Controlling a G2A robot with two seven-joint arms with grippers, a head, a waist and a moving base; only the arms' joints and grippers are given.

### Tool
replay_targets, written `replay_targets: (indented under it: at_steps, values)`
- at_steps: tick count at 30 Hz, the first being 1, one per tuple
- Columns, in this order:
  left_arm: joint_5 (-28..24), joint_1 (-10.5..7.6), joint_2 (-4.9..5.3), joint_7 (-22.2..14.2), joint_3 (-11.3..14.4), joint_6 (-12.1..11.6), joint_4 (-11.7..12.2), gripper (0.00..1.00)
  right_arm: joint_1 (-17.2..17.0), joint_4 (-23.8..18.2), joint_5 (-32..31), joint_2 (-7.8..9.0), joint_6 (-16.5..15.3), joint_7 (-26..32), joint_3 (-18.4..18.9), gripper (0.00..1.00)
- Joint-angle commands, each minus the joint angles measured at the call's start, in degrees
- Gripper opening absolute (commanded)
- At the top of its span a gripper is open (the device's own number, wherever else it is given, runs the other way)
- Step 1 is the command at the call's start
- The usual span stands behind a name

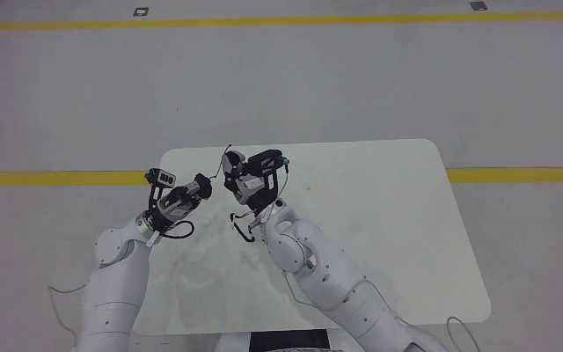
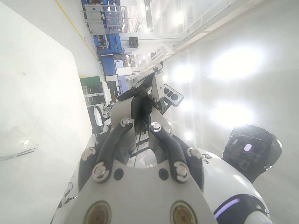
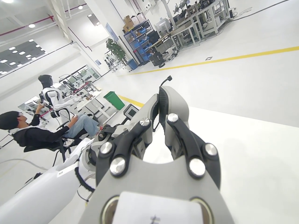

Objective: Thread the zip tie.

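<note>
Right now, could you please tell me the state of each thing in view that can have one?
zip tie: held up off the table; threaded or not, cannot tell.
right tool: shut on the zip tie, one end sticking out past its fingertips.
left tool: shut, apparently on the tie's other end.

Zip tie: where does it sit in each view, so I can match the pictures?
Top view: zip tie, a thin black strand arcing between right pincer and left pincer.
Left wrist view: cannot tell it apart among the dark pads ahead.
Right wrist view: its head pokes out beyond the shut right pincer.
Shared landmark: the white table.
</note>
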Motion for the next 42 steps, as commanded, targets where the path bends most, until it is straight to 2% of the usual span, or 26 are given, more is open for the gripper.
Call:
replay_targets:
  at_steps: [1, 7, 11, 17, 26, 42]
  values:
    - [0.0, 0.0, 0.0, 0.0, 0.0, 0.0, 0.0, 0.0, -0.1, -0.3, 0.0, -0.07, 0.9, 0.4, 0.0, 0.0]
    - [0.0, 0.0, 0.0, 0.0, 0.0, 0.0, 0.0, 0.0, -0.6, -1.1, -0.2, -0.25, 3.5, 1.2, 0.3, 0.0]
    - [0.0, 0.0, 0.0, 0.0, 0.0, 0.0, 0.0, 0.0, -0.8, -1.5, -0.3, -0.33, 4.3, 1.6, 0.3, 0.0]
    - [0.0, 0.0, 0.0, 0.0, 0.0, 0.0, 0.0, 0.0, -1.1, -2.0, -0.5, -0.37, 4.1, 2.0, 0.5, 0.0]
    - [0.0, 0.0, 0.0, 0.0, 0.0, 0.0, 0.0, 0.0, -1.4, -2.8, -0.3, -0.39, 1.4, 2.4, 0.2, 0.0]
    - [0.0, 0.0, 0.0, 0.0, 0.0, 0.0, 0.0, 0.0, -1.6, -2.0, -1.0, -0.78, 2.4, 2.3, -0.4, 0.0]
